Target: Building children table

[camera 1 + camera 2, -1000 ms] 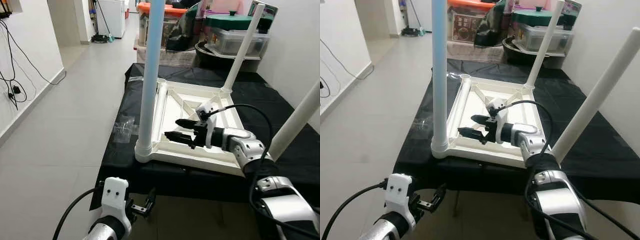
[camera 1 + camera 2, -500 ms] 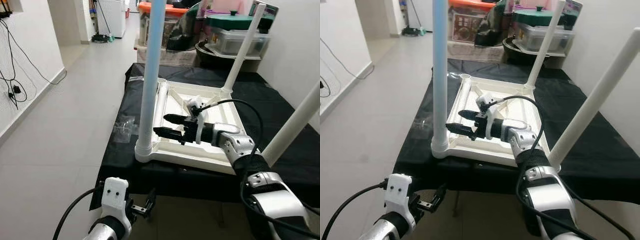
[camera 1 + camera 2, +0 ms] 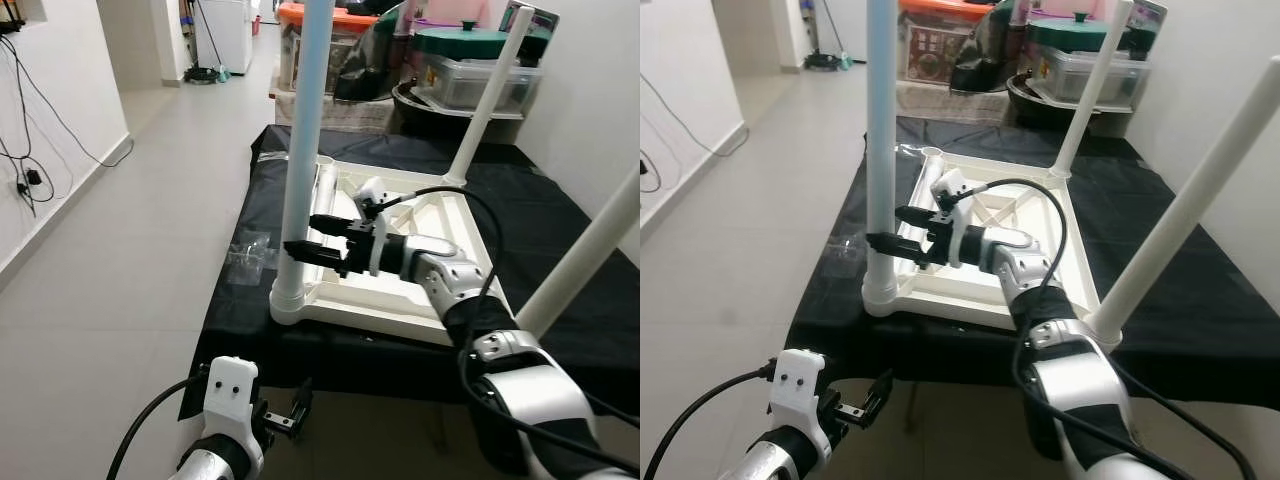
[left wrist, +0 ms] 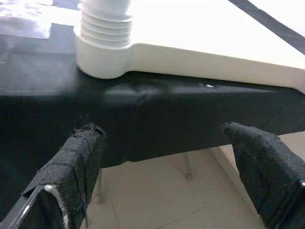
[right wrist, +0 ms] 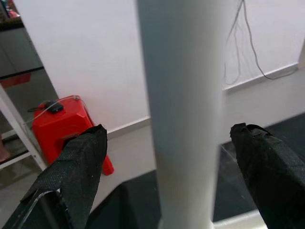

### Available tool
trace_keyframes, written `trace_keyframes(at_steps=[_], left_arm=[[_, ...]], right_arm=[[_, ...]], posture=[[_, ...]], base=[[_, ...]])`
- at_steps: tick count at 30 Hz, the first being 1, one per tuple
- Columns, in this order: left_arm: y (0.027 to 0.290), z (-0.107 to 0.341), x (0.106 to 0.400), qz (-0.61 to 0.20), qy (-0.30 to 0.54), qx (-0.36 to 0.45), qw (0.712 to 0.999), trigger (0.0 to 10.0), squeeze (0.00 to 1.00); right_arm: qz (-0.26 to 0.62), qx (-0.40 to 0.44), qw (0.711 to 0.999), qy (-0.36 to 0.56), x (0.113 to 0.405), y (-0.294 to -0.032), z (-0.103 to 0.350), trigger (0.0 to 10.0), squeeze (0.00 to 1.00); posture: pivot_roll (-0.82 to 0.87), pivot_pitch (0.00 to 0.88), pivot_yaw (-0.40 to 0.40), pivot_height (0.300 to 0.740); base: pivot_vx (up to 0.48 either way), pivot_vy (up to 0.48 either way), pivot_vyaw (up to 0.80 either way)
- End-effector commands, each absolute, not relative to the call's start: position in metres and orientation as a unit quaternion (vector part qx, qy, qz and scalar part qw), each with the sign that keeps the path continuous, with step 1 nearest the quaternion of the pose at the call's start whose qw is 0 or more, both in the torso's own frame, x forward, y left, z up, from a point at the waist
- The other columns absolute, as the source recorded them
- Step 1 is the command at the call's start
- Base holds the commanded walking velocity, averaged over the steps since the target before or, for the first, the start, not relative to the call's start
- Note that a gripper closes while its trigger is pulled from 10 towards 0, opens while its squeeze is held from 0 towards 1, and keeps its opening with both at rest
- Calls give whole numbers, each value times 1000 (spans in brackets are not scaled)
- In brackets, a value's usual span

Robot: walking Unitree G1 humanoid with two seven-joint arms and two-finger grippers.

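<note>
1. A tiled hallway floor (image 3: pixel 130 230) runs past a low surface draped in black cloth (image 3: pixel 560 230); storage bins (image 3: pixel 470 75) stand at 12 o'clock behind it.
2. The left gripper (image 3: pixel 285 418) hangs low at 7 o'clock, below the cloth's front edge, fingers spread and holding nothing.
3. A clear plastic bag (image 3: pixel 248 258) lies at the cloth's 9 o'clock edge.
4. The white tabletop (image 3: pixel 400 290) lies upside down on the cloth, legs pointing up.
5. The pale blue leg (image 3: pixel 300 150) stands in the near-left corner socket, not yet screwed down.
6. The right gripper (image 3: pixel 310 237) reaches from 3 o'clock; its fingers (image 5: pixel 71 167) are spread, with the leg between them, untouched.
</note>
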State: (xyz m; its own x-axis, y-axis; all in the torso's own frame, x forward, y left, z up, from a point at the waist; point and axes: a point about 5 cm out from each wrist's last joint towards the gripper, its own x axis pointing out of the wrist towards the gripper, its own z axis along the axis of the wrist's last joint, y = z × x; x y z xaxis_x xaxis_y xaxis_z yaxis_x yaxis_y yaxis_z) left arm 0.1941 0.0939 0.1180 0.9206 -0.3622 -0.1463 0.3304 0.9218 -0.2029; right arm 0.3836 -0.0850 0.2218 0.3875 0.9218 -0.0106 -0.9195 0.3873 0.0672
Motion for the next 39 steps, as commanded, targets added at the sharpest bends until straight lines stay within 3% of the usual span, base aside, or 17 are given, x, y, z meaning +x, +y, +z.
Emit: trace_keyframes(at_steps=[1,9,22,23,24,25,35,39], left_arm=[[92,119,192,-177,92,-87,976,10000,0],[88,122,187,-180,90,-87,976,10000,0],[84,126,181,-181,89,-90,975,10000,0],[84,127,181,-181,89,-91,975,10000,0],[84,127,181,-181,89,-91,975,10000,0],[84,127,180,-181,89,-91,975,10000,0],[85,128,181,-179,89,-89,976,10000,0],[89,129,185,-169,78,-86,979,10000,0]], right_arm=[[553,27,833,11,385,-81,227,10000,0],[537,31,843,11,388,-62,226,10000,0],[490,39,871,5,395,-53,233,10000,0],[486,41,873,2,396,-53,234,4431,0],[486,41,873,2,396,-53,234,4431,0],[482,43,875,-1,396,-53,234,0,0],[475,48,878,-5,396,-52,231,0,0],[408,74,910,-19,400,-64,227,0,0]], posture=[[83,45,-124,740],[85,65,-139,740],[84,97,-153,740],[83,100,-152,740],[83,100,-152,740],[84,101,-153,740],[88,96,-146,740],[86,89,-132,740]], base=[[0,0,0],[0,0,0],[0,0,0],[0,0,0],[0,0,0],[0,0,0],[0,0,0],[0,0,0]])
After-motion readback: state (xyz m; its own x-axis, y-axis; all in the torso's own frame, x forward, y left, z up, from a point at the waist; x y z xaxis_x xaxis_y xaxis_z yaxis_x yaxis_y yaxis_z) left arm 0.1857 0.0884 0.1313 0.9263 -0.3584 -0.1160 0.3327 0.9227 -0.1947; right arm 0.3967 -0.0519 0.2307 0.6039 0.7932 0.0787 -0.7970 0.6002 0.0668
